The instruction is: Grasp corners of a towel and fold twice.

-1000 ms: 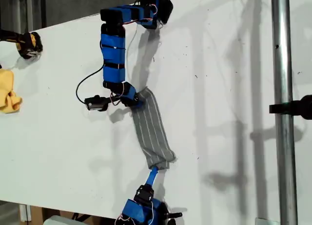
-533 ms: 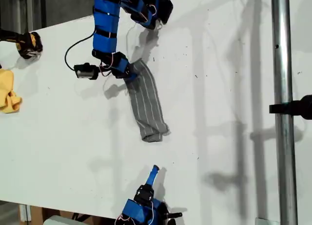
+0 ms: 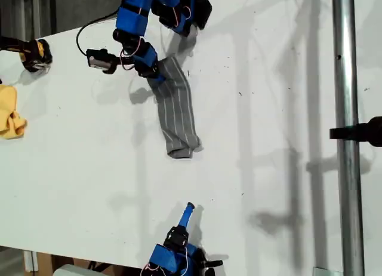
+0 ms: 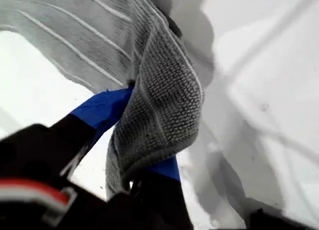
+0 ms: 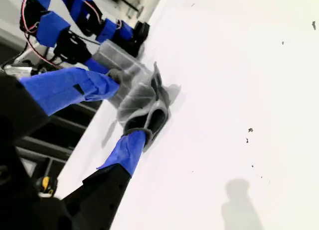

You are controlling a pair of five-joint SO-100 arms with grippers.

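Note:
The grey towel [image 3: 176, 116] with thin white stripes lies bunched into a long narrow strip on the white table [image 3: 268, 79]. Its far end is lifted by my first gripper [image 3: 156, 76], near the exterior view's top. In the first wrist view the blue-taped jaws of my first gripper [image 4: 135, 140] are shut on a folded corner of the towel [image 4: 167, 98]. My second gripper [image 3: 188, 209] sits near the exterior view's bottom edge, apart from the towel's rumpled near end. In the second wrist view my second gripper [image 5: 124, 115] stands open and empty, with the towel [image 5: 142, 98] beyond it.
A small yellow cloth [image 3: 11, 117] lies at the exterior view's left edge, with a black and yellow object [image 3: 33, 54] above it. A metal pole [image 3: 346, 109] with a black clamp [image 3: 358, 132] runs down the exterior view's right side.
My second gripper has let go of the towel's near end. My first gripper has dragged the towel toward the exterior view's top, so a gap has opened between the towel and my second gripper.

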